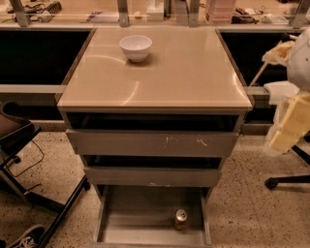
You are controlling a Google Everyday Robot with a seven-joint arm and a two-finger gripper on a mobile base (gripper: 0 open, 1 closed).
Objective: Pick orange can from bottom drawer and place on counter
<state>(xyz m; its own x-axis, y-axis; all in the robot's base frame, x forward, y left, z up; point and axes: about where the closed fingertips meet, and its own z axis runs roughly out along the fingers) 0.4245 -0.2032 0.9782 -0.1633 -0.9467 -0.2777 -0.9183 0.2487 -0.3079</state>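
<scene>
1. The grey drawer cabinet (150, 160) is seen from the front and above; all places below are given relative to it.
2. The counter (193, 77), the cabinet's glossy beige-tan top, is seen with a white bowl (135, 47) standing near its back edge, slightly left of centre.
3. The bottom drawer (135, 213) is pulled out at the cabinet's foot, and its plain grey floor and low side walls are exposed.
4. The orange can (180, 219) is found upright inside the bottom drawer, right of centre and toward the front, near the right wall; its silver top is shown facing up.
5. The two upper drawers (145, 143) are seen slightly pulled out, with scuffed flat fronts and dark gaps above them.
6. The gripper (286, 127) is seen as a pale yellowish shape to the right of the cabinet, beside the counter's front right corner, well apart from the can and above floor level.
7. Whether the gripper is released or clenched cannot be told; nothing is seen held in it.
8. A long cluttered bench (72, 14) is seen behind the cabinet.
9. A dark chair (14, 131) is seen left of the cabinet and a wheeled chair base (286, 180) to the right, both on the speckled floor (252, 208).
</scene>
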